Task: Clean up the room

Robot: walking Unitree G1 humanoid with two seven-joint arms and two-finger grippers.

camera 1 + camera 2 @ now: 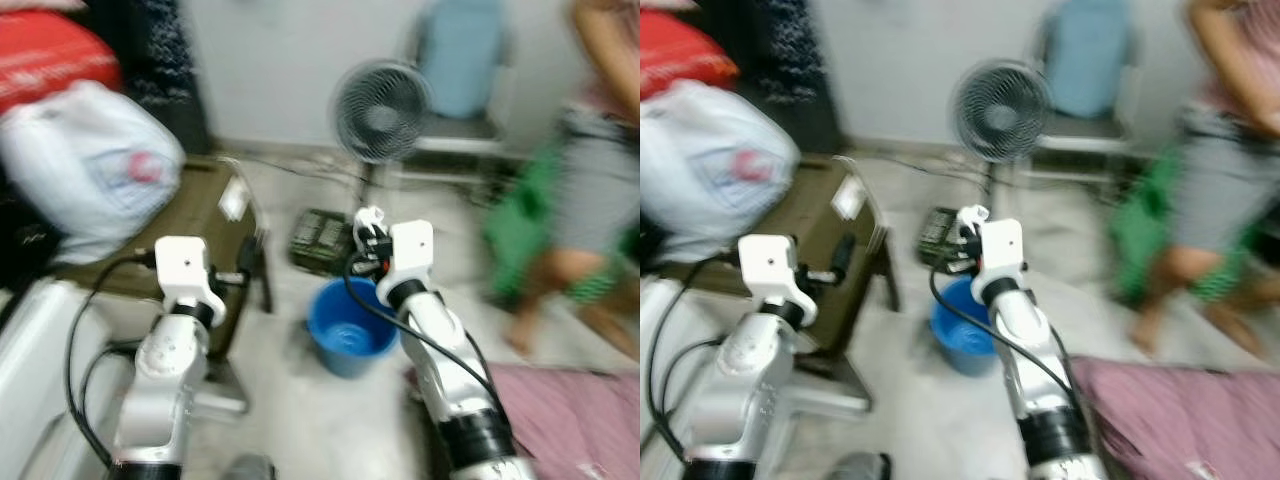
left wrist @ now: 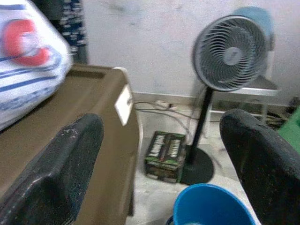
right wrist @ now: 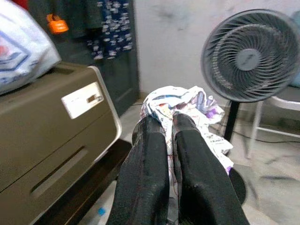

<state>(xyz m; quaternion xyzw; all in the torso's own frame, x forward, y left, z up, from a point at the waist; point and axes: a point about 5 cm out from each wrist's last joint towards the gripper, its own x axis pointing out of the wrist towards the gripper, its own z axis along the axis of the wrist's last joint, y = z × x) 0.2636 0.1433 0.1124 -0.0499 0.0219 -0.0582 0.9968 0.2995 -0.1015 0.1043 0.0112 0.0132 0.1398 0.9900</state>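
Room: cluttered spot, pale floor (image 1: 300, 420), standing fan (image 1: 381, 108) by the back wall at 12 o'clock, brown cabinet (image 1: 200, 215) at 10 with a white plastic bag (image 1: 85, 165) on it, pink bedding (image 1: 570, 415) at 4, a person (image 1: 590, 180) standing at 2. Head views are pretty blurry.

Right gripper (image 3: 169, 133): fingers pinched tight on a crumpled wrapper (image 3: 185, 110), held up just above and behind the blue bucket (image 1: 350, 330).

Left gripper (image 2: 164, 154): fingers spread wide, nothing in them, hovering near the cabinet's front edge.

Step in hand: looks like trash going into the bucket, my guess anyway.

How to do it well: bring the wrist toward 6 so the wrapper sits over the bucket's mouth, not its far rim, then release low so the light paper doesn't drift.

Watch out: the fan's breeze if it's on (can't tell), the green box (image 1: 322, 240) just behind the bucket, and the person nearby.
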